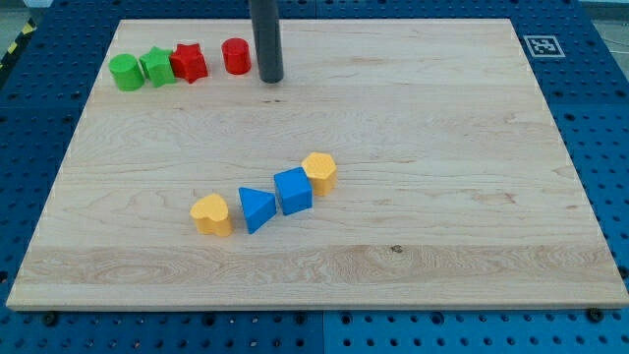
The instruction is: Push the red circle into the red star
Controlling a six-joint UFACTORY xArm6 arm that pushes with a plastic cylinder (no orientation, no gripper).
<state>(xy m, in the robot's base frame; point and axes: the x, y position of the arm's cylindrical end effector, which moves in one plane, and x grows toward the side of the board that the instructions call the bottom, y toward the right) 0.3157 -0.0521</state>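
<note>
Now my tip beside red circle

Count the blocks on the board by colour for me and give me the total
Green: 2, a green circle and a green star.
Red: 2, a red star and a red circle.
Yellow: 2, a yellow heart and a yellow hexagon.
Blue: 2, a blue triangle and a blue cube.
Total: 8 blocks.

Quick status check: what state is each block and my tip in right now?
my tip: just right of red circle.
red circle: short gap from red star.
red star: touching green star.
green star: beside green circle.
Yellow heart, blue triangle, blue cube, yellow hexagon: diagonal row mid-board.
</note>
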